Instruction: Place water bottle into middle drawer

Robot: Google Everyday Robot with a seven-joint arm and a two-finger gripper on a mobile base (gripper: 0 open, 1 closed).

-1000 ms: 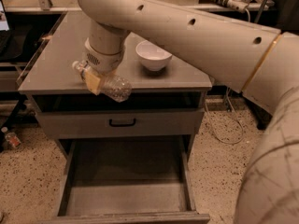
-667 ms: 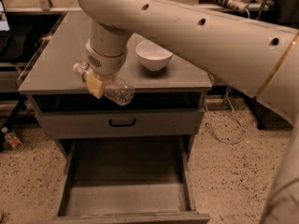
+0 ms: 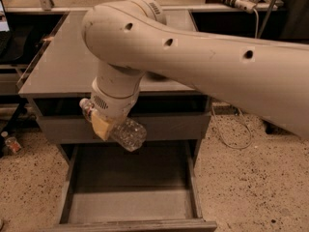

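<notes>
My gripper (image 3: 104,125) is shut on the water bottle (image 3: 126,133), a clear ribbed plastic bottle held on its side, its cap end poking out to the left. It hangs in front of the cabinet, just above the back of the open middle drawer (image 3: 130,203), a wide grey box with a flat floor pulled out toward me. My large white arm crosses the view from the right and hides the white bowl on the cabinet top.
The grey cabinet top (image 3: 63,66) lies behind the arm. A closed upper drawer front (image 3: 174,127) sits above the open one. A tiny bottle with a reddish label (image 3: 10,143) stands on the speckled floor at left. A cable (image 3: 231,129) loops on the floor at right.
The arm has moved forward and down with the bottle, from above the cabinet's front edge to over the open drawer. The bowl is now hidden behind the arm.
</notes>
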